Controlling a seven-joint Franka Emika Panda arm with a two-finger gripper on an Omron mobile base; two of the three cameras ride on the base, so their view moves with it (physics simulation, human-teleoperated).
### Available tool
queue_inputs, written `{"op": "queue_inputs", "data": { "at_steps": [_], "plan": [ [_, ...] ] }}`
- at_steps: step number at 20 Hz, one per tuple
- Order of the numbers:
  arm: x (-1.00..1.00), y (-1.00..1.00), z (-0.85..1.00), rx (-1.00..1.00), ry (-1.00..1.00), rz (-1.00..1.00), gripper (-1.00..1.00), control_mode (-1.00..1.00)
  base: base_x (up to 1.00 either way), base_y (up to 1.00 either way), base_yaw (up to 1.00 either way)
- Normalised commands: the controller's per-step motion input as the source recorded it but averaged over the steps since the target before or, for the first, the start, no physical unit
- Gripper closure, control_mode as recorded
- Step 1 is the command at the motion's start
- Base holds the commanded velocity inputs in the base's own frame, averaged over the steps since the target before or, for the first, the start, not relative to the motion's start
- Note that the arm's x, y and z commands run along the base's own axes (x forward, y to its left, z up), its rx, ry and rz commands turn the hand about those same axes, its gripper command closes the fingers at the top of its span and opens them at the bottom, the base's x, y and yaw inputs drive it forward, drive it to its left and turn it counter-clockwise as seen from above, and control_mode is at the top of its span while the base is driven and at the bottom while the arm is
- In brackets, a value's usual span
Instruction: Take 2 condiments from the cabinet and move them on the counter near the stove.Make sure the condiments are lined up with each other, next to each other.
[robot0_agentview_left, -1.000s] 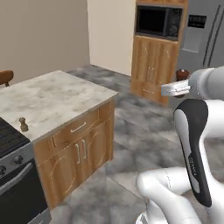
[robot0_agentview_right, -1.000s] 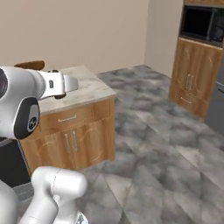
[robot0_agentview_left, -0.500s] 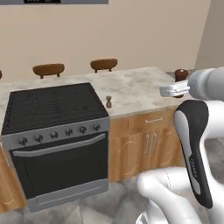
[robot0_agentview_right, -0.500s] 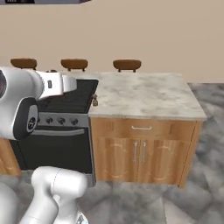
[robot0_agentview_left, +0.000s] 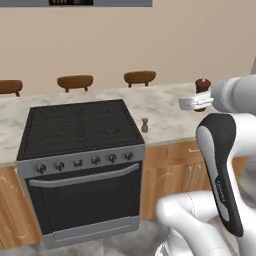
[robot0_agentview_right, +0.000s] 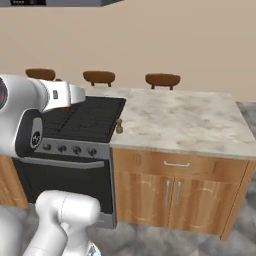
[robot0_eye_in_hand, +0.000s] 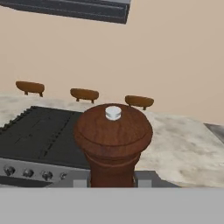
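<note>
One light-brown shaker (robot0_agentview_left: 144, 125) stands on counter (robot0_agentview_left: 170, 117) beside stove (robot0_agentview_left: 80, 131), frame centre. Gripper (robot0_eye_in_hand: 112, 181) clamps dark reddish-brown shaker (robot0_eye_in_hand: 113, 142), lower centre of hand view.

Beige-grey marbled stone counter (robot0_agentview_right: 200, 125) right of the black grated cooktop (robot0_agentview_left: 80, 127) lies open, one small light-brown wooden shaker (robot0_agentview_right: 119, 126) (upright, just beside the cooktop's edge) its sole obstacle.

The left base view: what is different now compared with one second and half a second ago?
The base drove and turned, so the black grated stove now sits squarely ahead. The gripper stays shut on the dark reddish-brown wooden shaker. The light brown wooden shaker stayed on the marbled counter beside the stove.
</note>
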Motion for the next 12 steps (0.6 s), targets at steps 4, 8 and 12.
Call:
{"op": "queue_inputs", "data": {
  "at_steps": [4, 8, 12],
  "plan": [
    [0.00, 0.00, 0.00, 0.00, 0.00, 0.00, 1.00, 1.00, 0.73, 0.43, -0.01],
    [0.00, 0.00, 0.00, 0.00, 0.00, 0.00, 1.00, 1.00, 0.69, 0.73, 0.00],
    [0.00, 0.00, 0.00, 0.00, 0.00, 0.00, 1.00, 1.00, 0.75, 0.63, 0.00]
  ]
}}
